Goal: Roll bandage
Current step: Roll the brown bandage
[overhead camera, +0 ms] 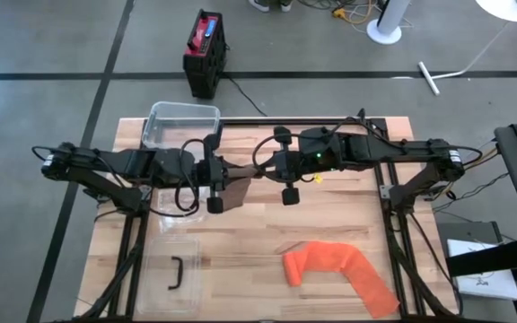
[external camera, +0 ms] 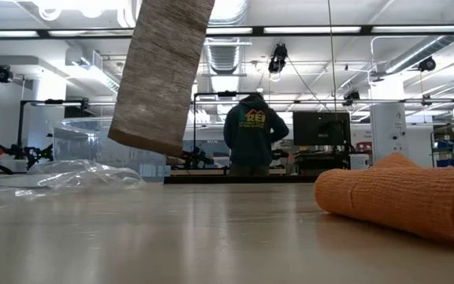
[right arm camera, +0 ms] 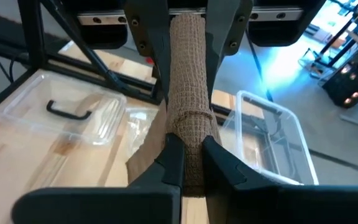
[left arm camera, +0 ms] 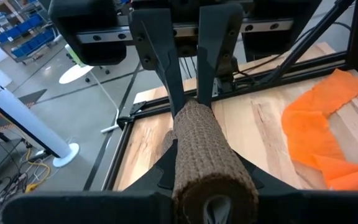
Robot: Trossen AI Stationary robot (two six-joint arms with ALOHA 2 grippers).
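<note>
A brown bandage (overhead camera: 243, 170), rolled into a long cylinder, hangs high over the table's middle between my two grippers. My left gripper (overhead camera: 215, 175) is shut on one end and my right gripper (overhead camera: 281, 170) on the other. A loose flat tail (external camera: 162, 75) hangs from the roll, clear of the tabletop. An orange bandage (overhead camera: 339, 269) lies crumpled and partly unrolled on the table at the near right. My left gripper (left arm camera: 207, 177) pinches the roll's left end (left arm camera: 213, 186) between its two fingers, coming nearly level from the table's left and lying along the roll. The roll is lifted clear of the table. My right gripper (right arm camera: 191, 158) pinches the roll's right end (right arm camera: 191, 140) between its two fingers (right arm camera: 171, 158), coming nearly level from the table's right and lying along the roll. The roll runs straight on to the other gripper, lifted clear.
A clear plastic box (overhead camera: 182, 124) stands at the far left of the table. A clear lid with a black handle (overhead camera: 176, 271) and crumpled plastic film (overhead camera: 173, 220) lie at the near left. A person (external camera: 251, 130) stands in the room beyond the table.
</note>
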